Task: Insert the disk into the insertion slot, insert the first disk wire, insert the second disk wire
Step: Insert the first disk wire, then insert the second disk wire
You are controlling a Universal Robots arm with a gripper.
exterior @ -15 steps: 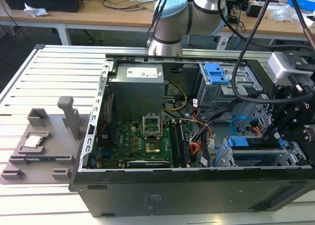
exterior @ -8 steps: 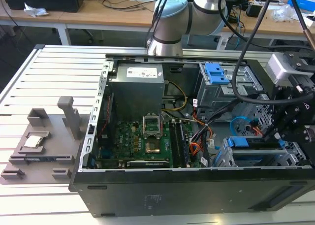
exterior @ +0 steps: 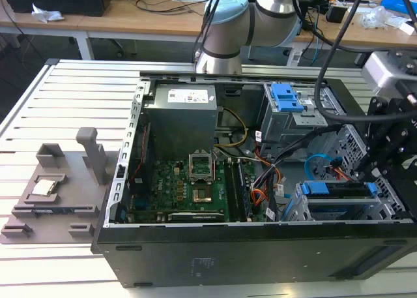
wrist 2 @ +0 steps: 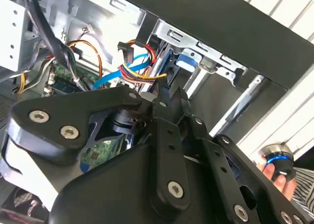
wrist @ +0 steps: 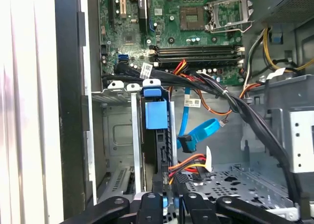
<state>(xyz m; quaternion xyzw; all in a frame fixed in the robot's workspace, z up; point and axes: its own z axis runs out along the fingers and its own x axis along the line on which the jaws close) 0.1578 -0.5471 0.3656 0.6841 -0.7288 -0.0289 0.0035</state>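
— Two wires are to be seated; where is the work found?
— The flat silver disk in its bright blue plastic bracket (wrist: 157,117) is seated on edge in the low perforated silver insertion slot (exterior: 294,210), at the corner of the open black computer case (exterior: 228,259) nearest the exterior view's right. The black linkage gripper (wrist: 169,197) is drawn narrow on what looks to be the small black plug (wrist: 175,179) ending the red, yellow and orange wire bundle (wrist: 189,162), just at the disk's end. The blue flat cable (wrist: 203,131) hangs loose beside it.
— How is this step best done?
— The plug should be held square to the disk's socket and pressed straight in, with the bundle kept clear of the blue cable.
— What is gained from each view?
— Plug-to-disk alignment is read in the first wrist view; a person's hand (wrist 2: 274,180) on a round black knob with a blue ring (wrist 2: 277,162) is caught in the second wrist view; the case's whole layout is given by the exterior view.
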